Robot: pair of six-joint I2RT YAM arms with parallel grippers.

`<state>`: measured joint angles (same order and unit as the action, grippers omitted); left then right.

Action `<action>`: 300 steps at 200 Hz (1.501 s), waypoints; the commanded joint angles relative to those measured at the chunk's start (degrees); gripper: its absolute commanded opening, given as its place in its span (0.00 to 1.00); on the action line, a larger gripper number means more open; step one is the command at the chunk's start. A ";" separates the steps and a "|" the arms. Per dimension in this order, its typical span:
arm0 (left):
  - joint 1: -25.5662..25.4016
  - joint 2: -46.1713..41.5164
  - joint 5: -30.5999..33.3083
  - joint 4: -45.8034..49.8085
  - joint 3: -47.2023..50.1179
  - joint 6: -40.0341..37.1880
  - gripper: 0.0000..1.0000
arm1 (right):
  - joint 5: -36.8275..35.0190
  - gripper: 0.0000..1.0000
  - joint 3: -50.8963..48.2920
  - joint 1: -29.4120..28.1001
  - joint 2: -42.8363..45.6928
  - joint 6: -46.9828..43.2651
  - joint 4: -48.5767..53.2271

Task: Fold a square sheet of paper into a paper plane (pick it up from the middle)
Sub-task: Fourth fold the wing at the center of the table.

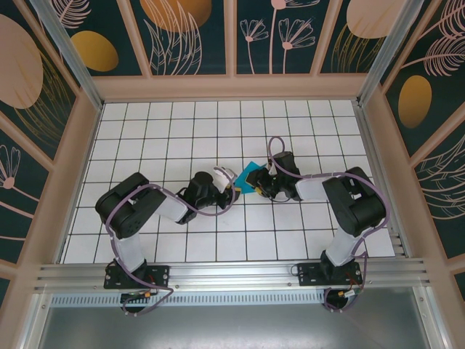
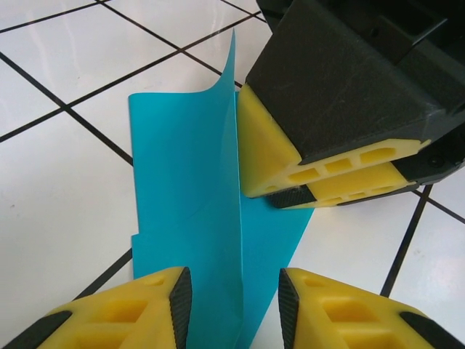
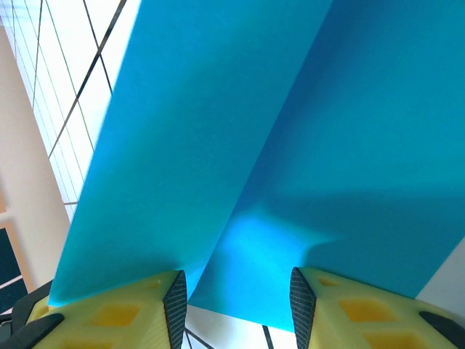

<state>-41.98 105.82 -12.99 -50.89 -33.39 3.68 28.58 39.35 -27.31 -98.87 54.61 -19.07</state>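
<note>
Your desk (image 1: pixel 145 240) of white tiles sits inside a frame walled with patterned panels (image 1: pixel 189 36), and both arms reach in from the near edge to meet around its middle. The left arm (image 1: pixel 138 207) bends in from the left and the right arm (image 1: pixel 356 200) from the right, their wrists almost nose to nose. Between them lies the teal paper (image 1: pixel 251 174), near the centre of the desk and well apart from every edge, with bare tiles on all sides of it.

In your left wrist view the paper (image 2: pixel 182 182) lies partly flat on the tiles, with one flap standing upright along a crease. Your left jaws are part open; the upright flap runs between the pads (image 2: pixel 182 298), which stand off it and clamp nothing. Your right jaws come in from the far side, a yellow finger (image 2: pixel 269 153) touching the standing flap. In the right wrist view those jaws are also part open, with the paper (image 3: pixel 218 145) rising in a creased fold between the fingers (image 3: pixel 174 298), which stand too far apart to pinch it
</note>
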 commanded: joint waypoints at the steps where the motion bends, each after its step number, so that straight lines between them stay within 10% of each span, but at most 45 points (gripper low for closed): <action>1: -0.32 1.04 0.37 1.42 -1.23 -3.09 0.39 | 0.35 0.44 1.65 0.33 -1.41 0.34 1.04; 115: -0.34 2.41 -0.13 1.03 -2.24 -2.32 0.13 | 0.94 0.44 1.56 0.98 -0.76 -1.32 1.19; 210: -0.33 2.68 -9.09 1.85 -4.85 25.09 0.10 | 5.70 0.41 -4.50 4.38 8.48 -11.56 -1.90; 300: -0.30 6.73 -11.26 2.56 -8.35 35.89 0.10 | 5.44 0.44 -3.98 4.69 6.17 -13.79 -1.98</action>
<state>-42.02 110.98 -22.50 -48.56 -40.18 35.62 33.10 35.57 -22.92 -91.55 42.98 -19.57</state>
